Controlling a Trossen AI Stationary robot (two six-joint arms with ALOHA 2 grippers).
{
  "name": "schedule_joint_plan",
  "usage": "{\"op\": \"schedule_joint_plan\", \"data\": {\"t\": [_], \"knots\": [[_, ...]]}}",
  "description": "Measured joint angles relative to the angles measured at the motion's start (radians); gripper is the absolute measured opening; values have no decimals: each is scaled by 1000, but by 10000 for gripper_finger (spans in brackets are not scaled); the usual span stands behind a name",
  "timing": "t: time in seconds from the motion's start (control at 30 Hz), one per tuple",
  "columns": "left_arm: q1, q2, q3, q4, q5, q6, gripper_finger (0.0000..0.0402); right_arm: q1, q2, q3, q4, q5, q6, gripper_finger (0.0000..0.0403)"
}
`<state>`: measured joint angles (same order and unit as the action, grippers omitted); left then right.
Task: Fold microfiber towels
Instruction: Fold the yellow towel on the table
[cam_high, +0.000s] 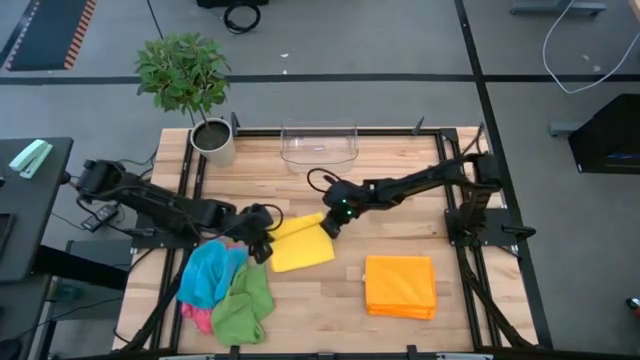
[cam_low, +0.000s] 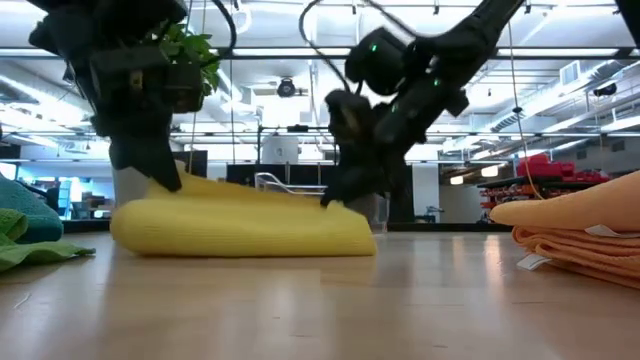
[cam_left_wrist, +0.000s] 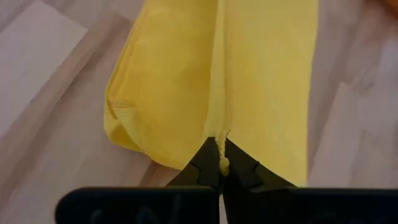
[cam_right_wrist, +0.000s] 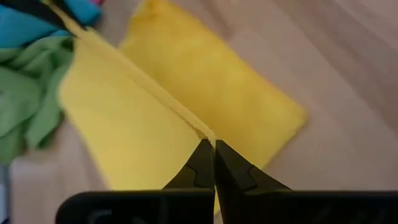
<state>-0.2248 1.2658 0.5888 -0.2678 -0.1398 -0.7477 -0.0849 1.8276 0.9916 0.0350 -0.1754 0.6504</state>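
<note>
A yellow microfiber towel (cam_high: 303, 250) lies mid-table, its lower part on the wood and its far edge raised. My left gripper (cam_high: 264, 238) is shut on that edge's left end. My right gripper (cam_high: 328, 226) is shut on its right end. A folded orange stack (cam_high: 400, 285) rests flat on the table to the right. Blue, green and pink towels (cam_high: 225, 290) lie heaped at the near left. My left gripper pinches the yellow towel's raised edge at its left corner (cam_left_wrist: 221, 148) between its two fingers, slanting down from the table's left. The cloth spreads away from the fingers onto the table. My right gripper pinches the same edge at its right end (cam_right_wrist: 208, 137) between its two fingers, slanting down from the far right. The edge (cam_right_wrist: 130, 74) runs straight and taut toward the other gripper. The cloth falls away on both sides of it onto the wood.
A clear plastic bin (cam_high: 320, 143) stands at the table's far edge and a potted plant (cam_high: 190, 90) at the far left corner. Bare wood (cam_high: 330, 310) shows between the heap and the orange stack.
</note>
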Motion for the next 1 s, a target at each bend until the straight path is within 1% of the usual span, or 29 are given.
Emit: {"op": "schedule_joint_plan", "data": {"t": [0.1, 0.27, 0.4, 0.53, 0.63, 0.73, 0.9, 1.0], "knots": [[32, 19, 0, -9, -7, 19, 6, -5, 25, 0, 18, 51, 1, 3], [77, 98, 0, 0, -24, 50, 8, -5, 28, 1, 23, 130, -22, 3], [106, 157, 0, 44, -36, 62, 6, -9, 28, 1, 16, 153, -22, 3], [117, 169, 0, 68, -38, 72, 6, -10, 28, 1, 24, 179, -40, 12], [117, 169, 0, 66, -44, 74, 9, -14, 28, 0, 35, 183, -20, 34], [117, 168, 0, 66, -45, 74, 6, -24, 16, 0, 21, 185, -2, 65], [117, 168, 0, 75, -66, 59, 10, -42, -78, 0, -12, 194, -17, 125], [117, 168, 0, 75, -72, 55, 10, -4, -145, 0, -55, 197, -21, 148]]}}
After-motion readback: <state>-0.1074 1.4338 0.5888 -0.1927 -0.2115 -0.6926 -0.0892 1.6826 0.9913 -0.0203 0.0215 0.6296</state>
